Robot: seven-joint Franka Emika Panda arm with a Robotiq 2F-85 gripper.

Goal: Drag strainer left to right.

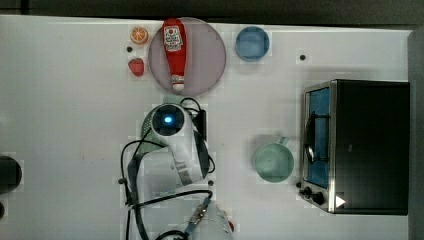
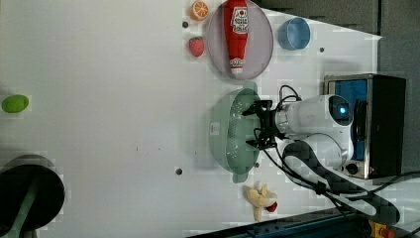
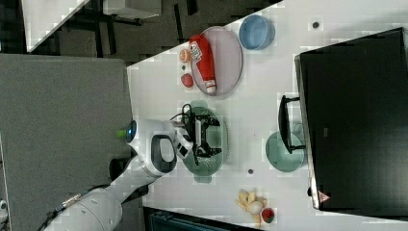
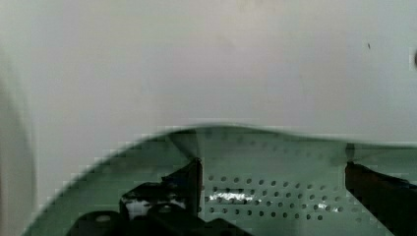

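Note:
The strainer [image 2: 225, 130] is a pale mint-green oval basin dotted with small holes. It sits on the white table just below the grey plate in the left view. My gripper [image 2: 246, 128] hangs over its middle, fingers spread wide and reaching down into the basin. In the right view the gripper [image 3: 217, 137] stands inside the strainer [image 3: 211, 164] with both black fingers apart. In the wrist view the holed strainer floor [image 4: 265, 199] lies between the fingers [image 4: 189, 179], with the rim beyond them. Nothing is clamped. In the top view the arm hides most of the strainer [image 1: 146, 131].
A green mug [image 1: 273, 161] stands next to a black toaster oven [image 1: 365, 145] at the top view's right. A grey plate [image 1: 210, 55] carries a ketchup bottle [image 1: 174, 52]. A blue bowl [image 1: 252, 43], an orange [image 1: 139, 35] and a strawberry [image 1: 136, 66] lie nearby.

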